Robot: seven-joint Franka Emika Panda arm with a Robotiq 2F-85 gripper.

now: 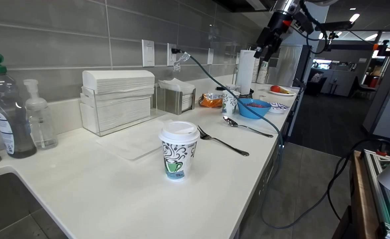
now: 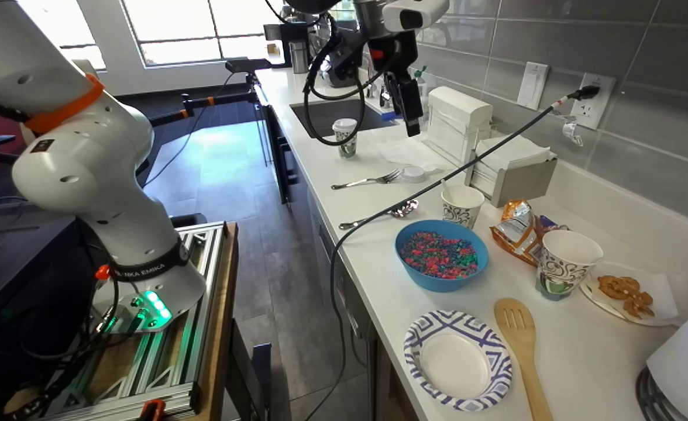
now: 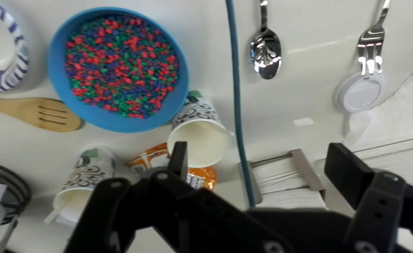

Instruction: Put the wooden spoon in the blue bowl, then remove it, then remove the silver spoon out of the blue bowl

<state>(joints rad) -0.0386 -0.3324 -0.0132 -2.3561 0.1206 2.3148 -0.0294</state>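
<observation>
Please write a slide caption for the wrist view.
Open tool above the counter: blue bowl of coloured bits, wooden spoon, silver spoon, fork.

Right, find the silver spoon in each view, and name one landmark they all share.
In an exterior view: the silver spoon, just right of centre, below the blue bowl.
In an exterior view: the silver spoon, near centre, upper left of the blue bowl.
Wrist view: the silver spoon, at the top, right of the blue bowl.
Shared landmark: the blue bowl.
</observation>
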